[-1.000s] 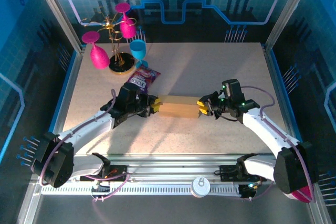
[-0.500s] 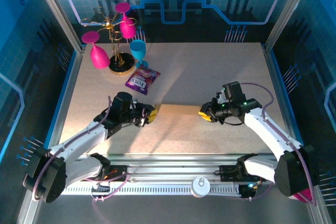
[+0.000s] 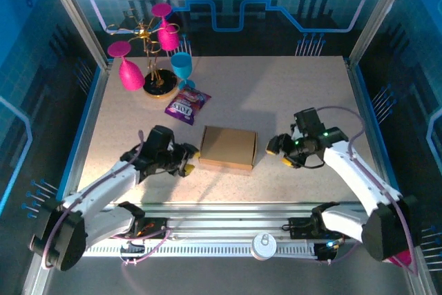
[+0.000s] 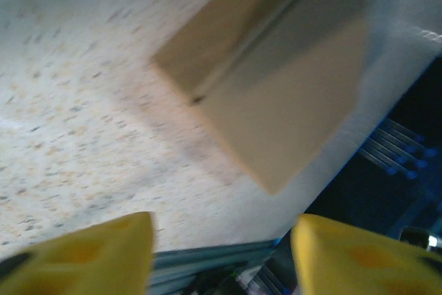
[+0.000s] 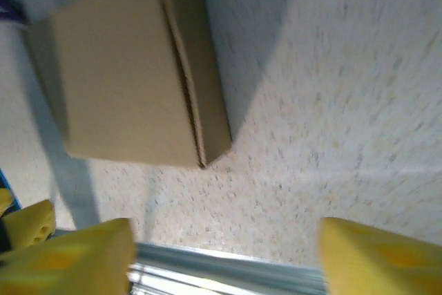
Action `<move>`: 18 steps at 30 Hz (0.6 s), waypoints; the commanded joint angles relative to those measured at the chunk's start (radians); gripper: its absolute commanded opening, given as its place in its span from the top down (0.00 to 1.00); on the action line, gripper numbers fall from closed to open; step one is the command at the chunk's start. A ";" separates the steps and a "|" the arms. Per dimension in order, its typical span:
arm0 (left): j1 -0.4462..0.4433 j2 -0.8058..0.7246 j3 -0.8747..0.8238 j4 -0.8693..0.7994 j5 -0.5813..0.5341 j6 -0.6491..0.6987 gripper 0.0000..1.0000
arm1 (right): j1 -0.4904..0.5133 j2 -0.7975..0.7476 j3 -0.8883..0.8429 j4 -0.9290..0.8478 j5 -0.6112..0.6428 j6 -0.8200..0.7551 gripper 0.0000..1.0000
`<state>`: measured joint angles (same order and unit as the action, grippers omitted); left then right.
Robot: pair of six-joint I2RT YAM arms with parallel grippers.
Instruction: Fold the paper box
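— Spotting the paper box [image 3: 228, 147] anywhere?

— Yes, lying flat and closed up as a low brown rectangle on the speckled table [image 3: 304, 94], about mid-table. Resting between the two grippers and touching neither.

— And looking at the left gripper [image 3: 191, 159]?

— Sitting just beside the box at its 9 o'clock, leaning toward 8. Holding its yellow fingers [image 4: 90, 253] well apart and gripping nothing. Through the left wrist camera, seeing the box [image 4: 276, 94] ahead of the gap at 12 to 1 o'clock, blurred, with a seam running along one side.

— Checking the right gripper [image 3: 279, 154] next?

— Hanging at the box's 3 o'clock, near it but apart. Keeping nothing between its fingers [image 5: 373, 253], which are spread wide. From the right wrist camera, catching the box [image 5: 124, 81] at 10 to 11 o'clock, with one corner pointing toward 6.

— Noticing anything else?

— Lying at the box's 11 o'clock, a small purple snack packet [image 3: 187, 105]. Farther off in the same direction, seeing pink goblets [image 3: 131, 74] hanging on a gold rack [image 3: 160, 88] and a blue one standing beside it.
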<state>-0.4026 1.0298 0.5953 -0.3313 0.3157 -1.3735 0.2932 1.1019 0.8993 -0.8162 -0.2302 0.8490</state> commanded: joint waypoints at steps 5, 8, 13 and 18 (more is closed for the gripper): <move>0.105 -0.198 0.253 -0.316 -0.445 0.345 0.01 | -0.013 -0.191 0.186 -0.086 0.549 -0.085 0.00; 0.105 -0.233 0.299 -0.481 -0.792 0.333 0.01 | -0.012 -0.284 0.049 0.052 0.793 -0.112 0.00; 0.105 -0.210 0.196 -0.395 -1.087 0.726 0.01 | -0.002 -0.512 -0.406 0.654 0.982 -0.652 0.00; 0.165 -0.205 -0.061 -0.040 -1.032 1.130 0.01 | -0.050 -0.356 -0.572 0.941 0.843 -0.830 0.00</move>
<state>-0.2768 0.8124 0.6106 -0.5682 -0.6651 -0.5922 0.2756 0.6765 0.3416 -0.1749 0.6205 0.1986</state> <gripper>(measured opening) 0.994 0.997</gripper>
